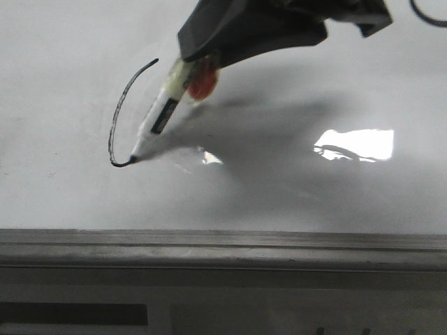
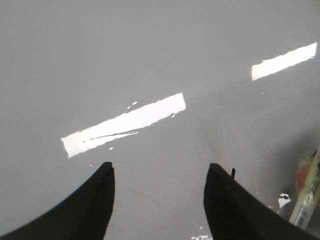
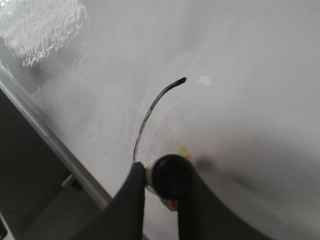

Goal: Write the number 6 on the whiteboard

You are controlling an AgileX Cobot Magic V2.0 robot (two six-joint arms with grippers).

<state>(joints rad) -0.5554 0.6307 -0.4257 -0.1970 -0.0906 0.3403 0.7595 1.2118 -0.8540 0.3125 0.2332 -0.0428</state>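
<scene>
whiteboard (image 1: 335,84): glossy white, smooth, bright glare patch, faint smears.
bottom rail (image 1: 223,248): grey brushed-looking metal, dull sheen.
marker (image 1: 162,115): white plastic barrel, smooth, printed label.
right gripper (image 3: 162,182) fingers (image 3: 132,210): black, matt, plastic-looking.
number 6 (image 1: 122,112): thin black ink, slightly streaky.

A white marker (image 1: 164,112) with a black label is slanting across the upper middle of the front view, its dark tip pointing down to the left. An orange-red patch (image 1: 202,84) is showing just right of its upper barrel. A dark cable loop (image 1: 427,15) is curving in at the upper right corner. Along the bottom, a grey panel (image 1: 279,307) is carrying a black strip (image 1: 73,314) at lower left. In the left wrist view the marker (image 2: 307,197) is showing at the lower right edge. In the right wrist view its round dark end (image 3: 170,175) is sitting at lower centre.
</scene>
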